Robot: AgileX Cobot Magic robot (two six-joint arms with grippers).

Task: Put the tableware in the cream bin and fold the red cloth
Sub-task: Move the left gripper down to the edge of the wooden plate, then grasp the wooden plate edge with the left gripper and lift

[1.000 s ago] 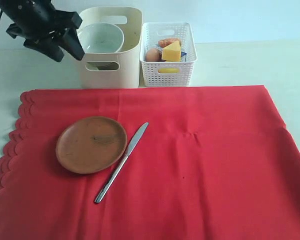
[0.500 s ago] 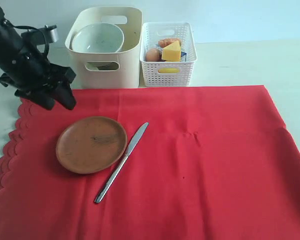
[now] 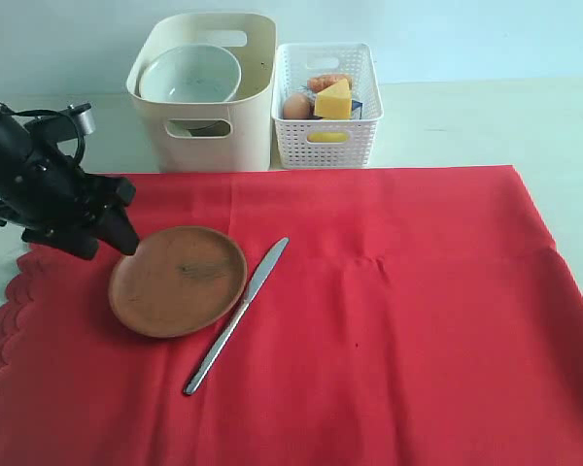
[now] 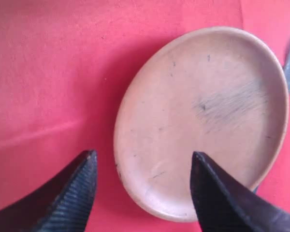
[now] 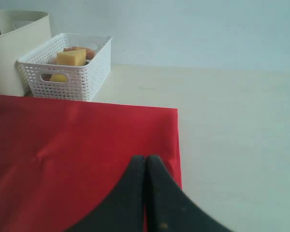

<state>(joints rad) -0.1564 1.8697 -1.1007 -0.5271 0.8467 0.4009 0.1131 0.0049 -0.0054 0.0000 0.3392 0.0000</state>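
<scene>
Far left, the left tool hangs low over the scalloped edge of the red cloth, jaws spread wide and nothing in them. Its tips point right at the brown plate, and that's the relation that matters. The plate lies flat on the cloth just to the right of the tool. In the left wrist view its near rim sits between the two fingers, one over bare cloth outside the rim and the other over the plate's face. Whether either finger touches the rim, I can't tell. I'd say a pinch on that edge is the step in hand, and the left arm is plainly the nearer one. Straight behind the plate, at the back of the counter, stands the cream bin with the pale bowl already inside, so the carry would go up and away from the camera. Moving right, the knife lies on the cloth just beside the plate's right rim, touching or not I can't say. Its long axis runs on a diagonal, handle toward the near left and blade toward the far right. Next to the bin, the white basket holds the food. Far right, the right tool is out of the exterior view. Its own camera shows the jaws pressed together, gripping nothing, above the cloth's right-hand edge and well apart from all the tableware.
</scene>
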